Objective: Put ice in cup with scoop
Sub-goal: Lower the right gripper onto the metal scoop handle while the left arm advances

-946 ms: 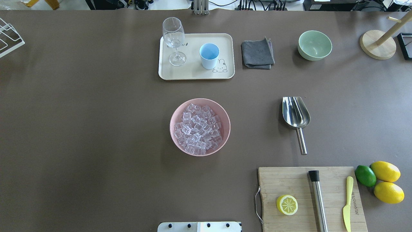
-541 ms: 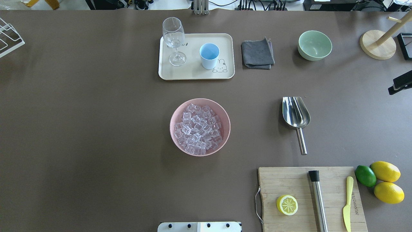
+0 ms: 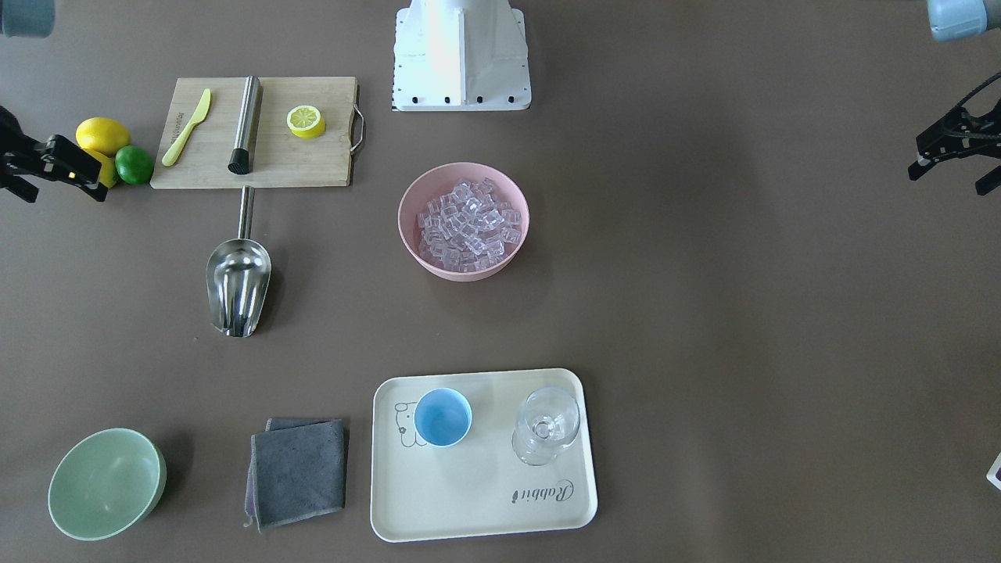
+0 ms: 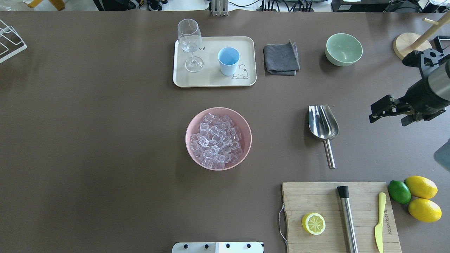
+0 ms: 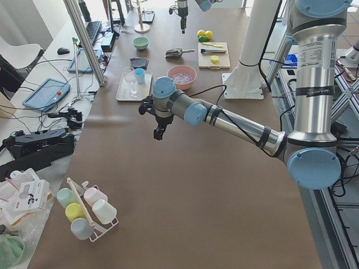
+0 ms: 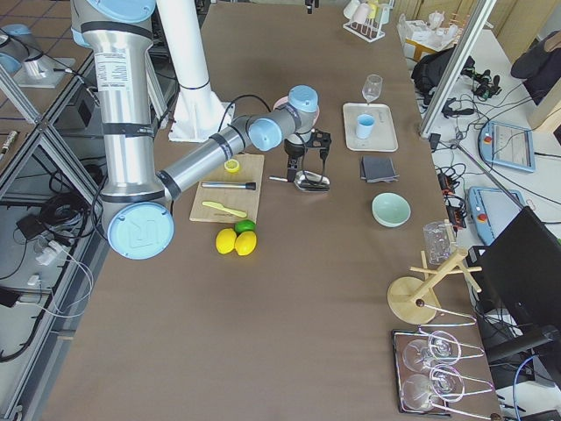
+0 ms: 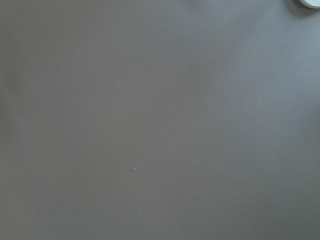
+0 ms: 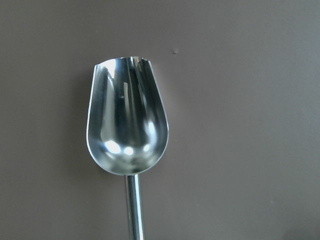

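Hovering jaws-spread, right gripper frames the scoop, lying flat on the table, handle toward the robot, probably for an easy pinch. Ice fills pink bowl; cup stands on tray. Left gripper hangs aside, also spread.

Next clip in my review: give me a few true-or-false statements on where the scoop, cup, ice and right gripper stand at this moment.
1. The scoop lies empty on the table. True.
2. The right gripper grips the scoop. False: it is open, apart from the scoop, with nothing in it.
3. The cup stands on the tray beside the stemmed glass. True.
4. The ice sits in the pink bowl. True.
5. The cup holds some ice. False: the cup is empty.
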Controlling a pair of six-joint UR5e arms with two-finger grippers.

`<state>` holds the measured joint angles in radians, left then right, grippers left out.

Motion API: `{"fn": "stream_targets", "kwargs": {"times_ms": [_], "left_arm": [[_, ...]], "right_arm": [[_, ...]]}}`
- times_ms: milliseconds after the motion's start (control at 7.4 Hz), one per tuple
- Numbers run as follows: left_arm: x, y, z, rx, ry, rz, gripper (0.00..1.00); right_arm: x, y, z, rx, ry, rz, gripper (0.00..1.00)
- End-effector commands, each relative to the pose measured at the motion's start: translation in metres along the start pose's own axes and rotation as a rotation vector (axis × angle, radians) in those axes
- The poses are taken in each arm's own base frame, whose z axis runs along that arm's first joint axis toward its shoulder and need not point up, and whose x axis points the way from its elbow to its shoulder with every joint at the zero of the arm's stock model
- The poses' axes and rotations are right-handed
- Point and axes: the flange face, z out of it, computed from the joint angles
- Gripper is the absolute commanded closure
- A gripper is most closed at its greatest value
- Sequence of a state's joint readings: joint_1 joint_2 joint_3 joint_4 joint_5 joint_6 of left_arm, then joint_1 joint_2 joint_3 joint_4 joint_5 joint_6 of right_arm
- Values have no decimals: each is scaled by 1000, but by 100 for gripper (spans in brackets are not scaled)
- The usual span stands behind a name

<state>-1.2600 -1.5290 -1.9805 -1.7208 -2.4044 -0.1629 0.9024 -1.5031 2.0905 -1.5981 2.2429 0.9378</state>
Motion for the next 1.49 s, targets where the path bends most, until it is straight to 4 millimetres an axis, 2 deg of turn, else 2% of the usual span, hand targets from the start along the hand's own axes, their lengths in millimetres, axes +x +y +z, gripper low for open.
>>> {"fn": "stream_targets", "kwargs": {"times_ms": [0, 135, 405, 541, 676, 946, 1081, 1216, 1351], "left_arm": [[70, -4, 37, 87, 117, 302, 2], [76, -4, 40, 111, 134, 348, 2], [121, 2, 79, 105, 225, 486, 2], [129, 0, 97, 86, 226, 499, 2], [138, 3, 107, 91, 228, 534, 2], [154, -1, 109, 146, 262, 604, 2], [174, -12, 116, 195, 260, 652, 2], [190, -6, 131, 207, 262, 687, 2], [199, -3, 132, 239, 283, 721, 2]], "right_arm": [[-54, 35, 50, -1, 62, -52, 1], [-52, 35, 69, -19, 92, -53, 1], [-52, 31, 114, -38, 88, -83, 1], [-51, 31, 130, -42, 98, -86, 1], [-51, 34, 139, -44, 113, -94, 1], [-53, 39, 142, -55, 113, -100, 6], [-53, 39, 142, -59, 112, -101, 6], [-54, 39, 142, -63, 107, -113, 6], [-57, 40, 141, -70, 100, -117, 9]]}}
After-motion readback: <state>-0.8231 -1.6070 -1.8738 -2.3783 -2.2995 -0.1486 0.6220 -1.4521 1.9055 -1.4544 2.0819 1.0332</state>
